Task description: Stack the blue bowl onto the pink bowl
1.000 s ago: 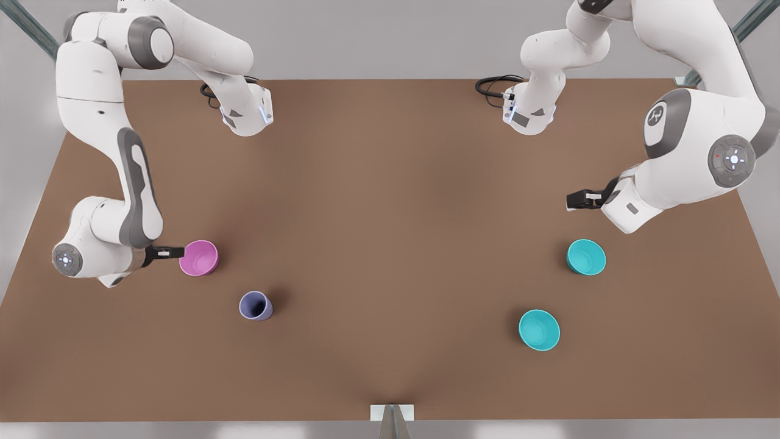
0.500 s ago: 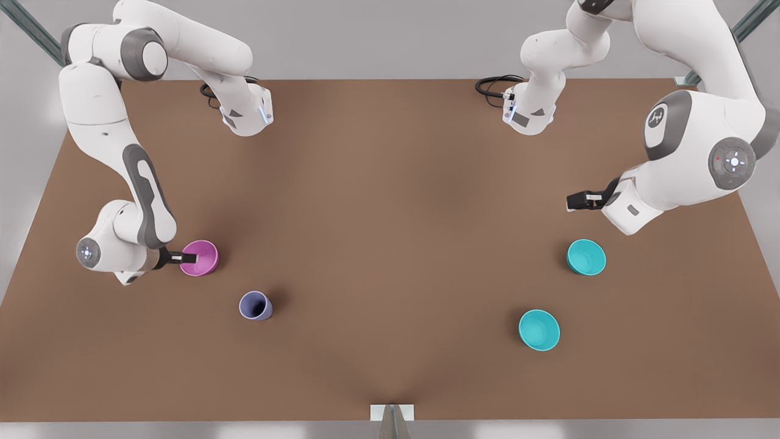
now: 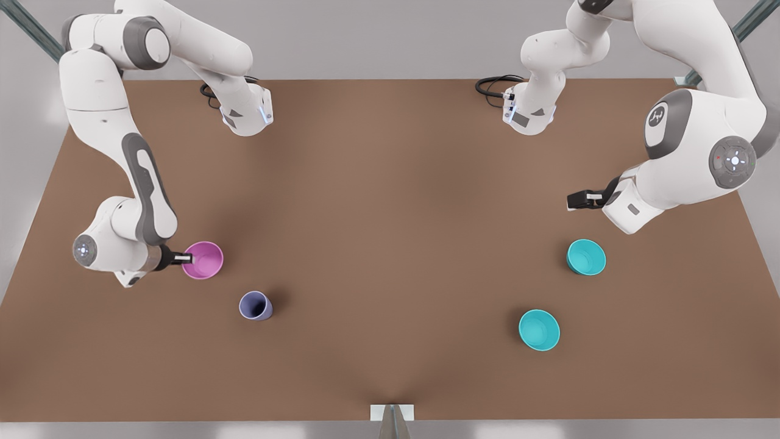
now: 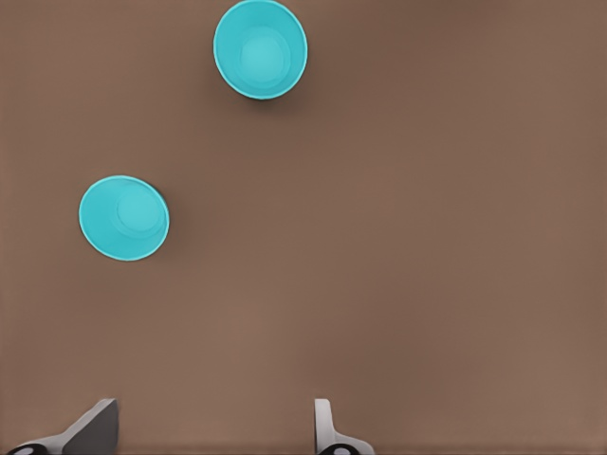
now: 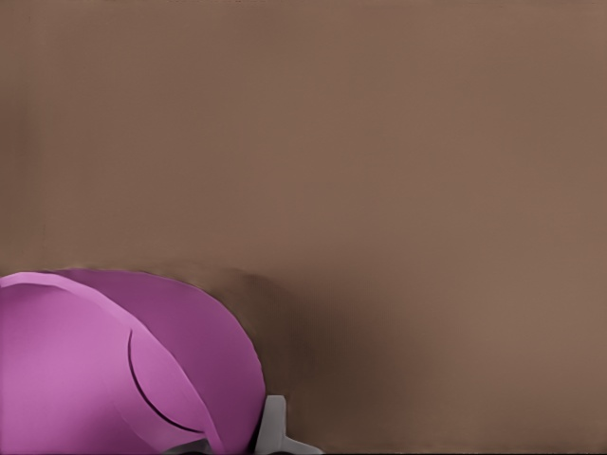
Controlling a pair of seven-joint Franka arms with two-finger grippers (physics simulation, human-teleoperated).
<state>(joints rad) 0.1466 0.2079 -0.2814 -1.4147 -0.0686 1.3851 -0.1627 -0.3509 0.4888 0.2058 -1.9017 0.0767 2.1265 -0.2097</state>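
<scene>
At the front view's left, the right gripper (image 3: pixel 184 259) is pinching the near wall of the pink bowl (image 3: pixel 205 261), its fingers (image 5: pixel 272 427) closed over the rim, one inside and one outside. The bowl is sitting toward the left edge of the worktop (image 3: pixel 390 201), and whether its base is touching the surface or hanging just above it cannot be told. It is showing a plain, round magenta shell with a paler pink inside, and its mouth is facing up. Since this bowl seems meant as the base of the stack, the arm is best keeping it level, with the grip low on the rim so the fingers are not blocking the opening. A small lavender cup (image 3: pixel 255 305) is standing near it, toward the front edge, and is worth avoiding. Further right, the blue bowl (image 3: pixel 587 256) is resting upright, plain teal and about the pink one's size, with a second blue bowl (image 3: pixel 539 330) lying apart from it, closer to the front edge. The left gripper (image 3: pixel 577 200) is hovering above bare worktop near the first of them, fingers (image 4: pixel 93 428) spread wide and holding nothing. That arm is waiting.
</scene>
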